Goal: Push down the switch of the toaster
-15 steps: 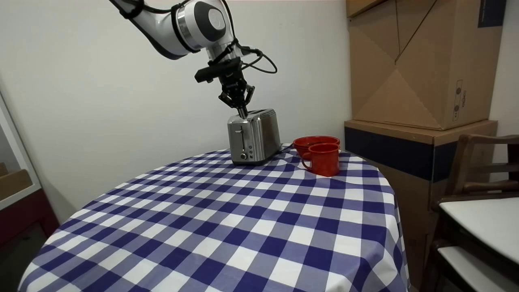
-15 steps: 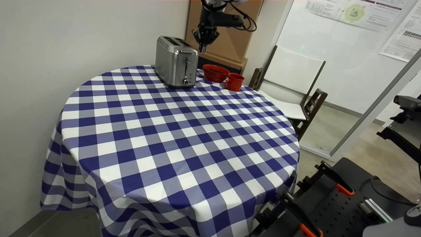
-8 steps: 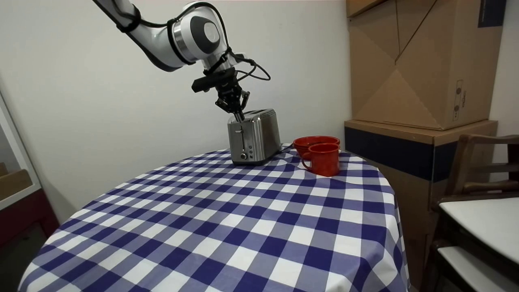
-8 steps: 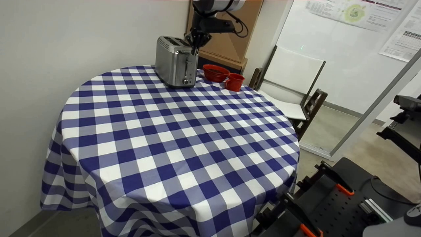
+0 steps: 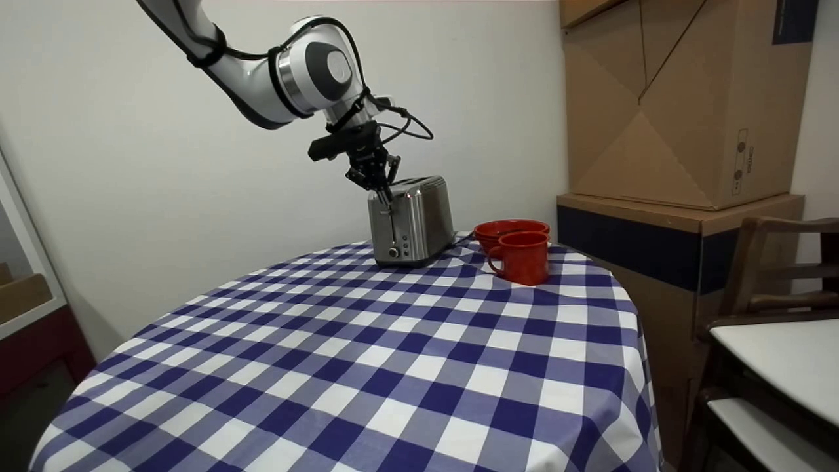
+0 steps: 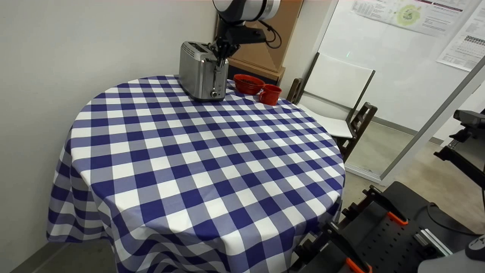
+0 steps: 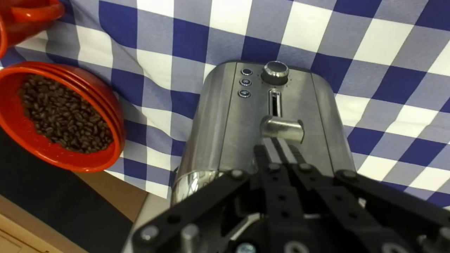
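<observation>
A checked tablecloth [image 7: 306,26] bears the toaster [image 7: 246,130]. The claw [image 7: 275,140], fingers drawn together and empty, has its tips just above the switch [image 7: 283,129], contact unclear; beyond, the slot [image 7: 275,102] runs down toward the knob [image 7: 276,71], so the push should go straight down.

Red bowl [image 7: 15,112] holds beans [image 7: 66,116]; red mug [image 5: 526,259] nearby.

Wrist view: pincer [image 7: 276,140] part-hides toaster [image 7: 246,121]; mug [image 7: 21,24] cropped.

The toaster [image 6: 201,74] is silver, mug [image 5: 526,259] and bowl [image 6: 247,89] red, tablecloth [image 6: 201,151] checked blue-and-white.
</observation>
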You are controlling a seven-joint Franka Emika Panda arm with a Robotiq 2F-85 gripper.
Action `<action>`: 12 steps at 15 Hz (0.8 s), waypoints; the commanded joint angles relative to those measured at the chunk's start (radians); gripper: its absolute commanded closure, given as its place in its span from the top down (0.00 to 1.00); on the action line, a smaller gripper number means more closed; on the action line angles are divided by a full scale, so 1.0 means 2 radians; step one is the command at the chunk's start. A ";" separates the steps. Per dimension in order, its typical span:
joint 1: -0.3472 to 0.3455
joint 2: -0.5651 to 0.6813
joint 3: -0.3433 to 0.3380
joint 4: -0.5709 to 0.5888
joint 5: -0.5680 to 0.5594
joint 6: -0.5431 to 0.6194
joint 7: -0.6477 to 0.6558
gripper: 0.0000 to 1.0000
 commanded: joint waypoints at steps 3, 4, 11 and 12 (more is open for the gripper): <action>0.019 0.024 -0.013 0.004 -0.023 0.029 0.015 0.00; 0.021 0.029 -0.015 0.006 -0.025 0.029 0.014 0.00; 0.014 0.064 -0.018 0.027 -0.024 0.015 0.009 0.00; 0.012 0.071 -0.018 0.032 -0.023 0.011 0.009 0.00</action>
